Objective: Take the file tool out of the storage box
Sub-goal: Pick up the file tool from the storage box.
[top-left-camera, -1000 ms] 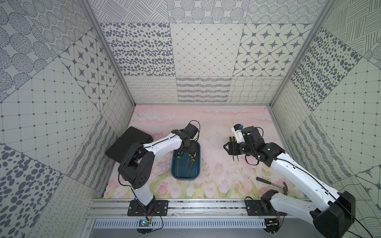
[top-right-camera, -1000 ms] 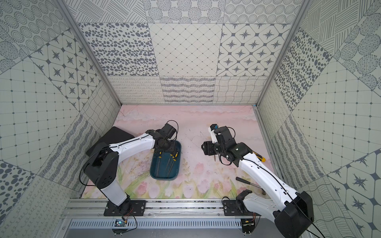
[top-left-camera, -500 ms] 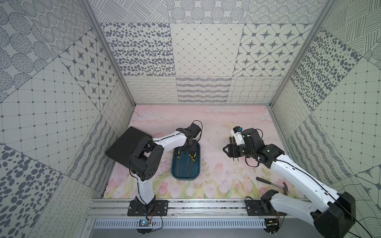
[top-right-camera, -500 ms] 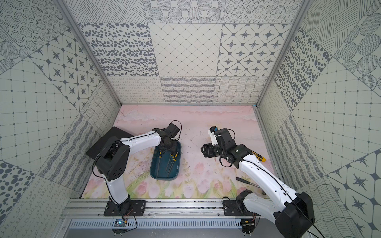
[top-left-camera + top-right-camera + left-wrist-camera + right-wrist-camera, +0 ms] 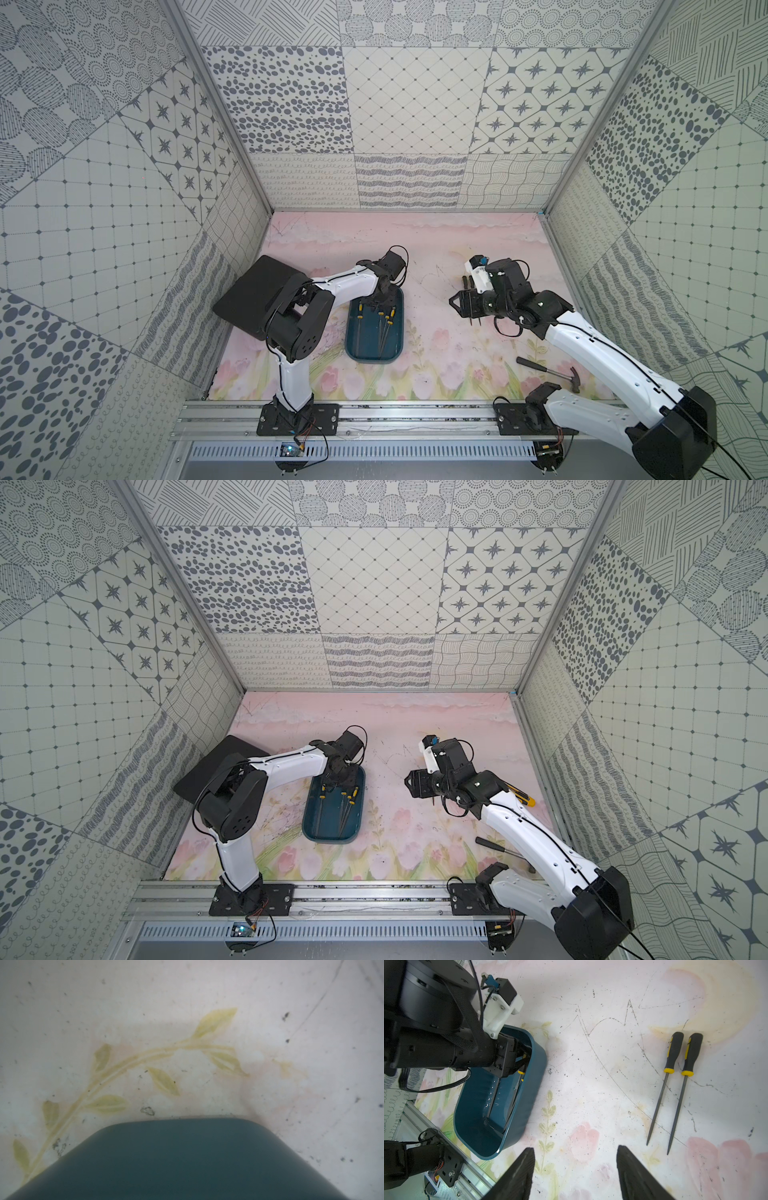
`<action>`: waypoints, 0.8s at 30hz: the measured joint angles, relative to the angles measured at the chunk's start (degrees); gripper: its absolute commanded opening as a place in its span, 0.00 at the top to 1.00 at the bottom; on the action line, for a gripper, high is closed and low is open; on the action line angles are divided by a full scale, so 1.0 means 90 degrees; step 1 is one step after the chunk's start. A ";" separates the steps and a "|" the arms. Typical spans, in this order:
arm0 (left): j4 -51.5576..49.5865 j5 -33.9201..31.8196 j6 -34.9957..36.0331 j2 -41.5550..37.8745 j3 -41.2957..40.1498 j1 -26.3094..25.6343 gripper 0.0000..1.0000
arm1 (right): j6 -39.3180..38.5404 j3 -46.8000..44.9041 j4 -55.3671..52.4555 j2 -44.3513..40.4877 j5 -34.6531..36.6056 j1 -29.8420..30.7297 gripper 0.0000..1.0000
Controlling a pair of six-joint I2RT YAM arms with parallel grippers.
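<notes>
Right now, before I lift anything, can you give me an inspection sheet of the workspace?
Surface: floral mat, scratched, speckled with dark grit.
Job's things: box flat on the mat, several files inside; two files out on the mat, side by side.
Clutter: hammer, knife, black board.
Grippers: left gripper down in the box's far end, grip hidden; right gripper open, empty.
Cables: black loops hang off both arms, no snag seen.
Surroundings: patterned walls, rail in front.
</notes>
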 measured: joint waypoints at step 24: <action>0.0707 0.1280 -0.1107 -0.2698 -0.1469 0.0495 0.88 | 0.1263 -0.1047 0.2072 -0.0580 -0.0763 0.1321 0.45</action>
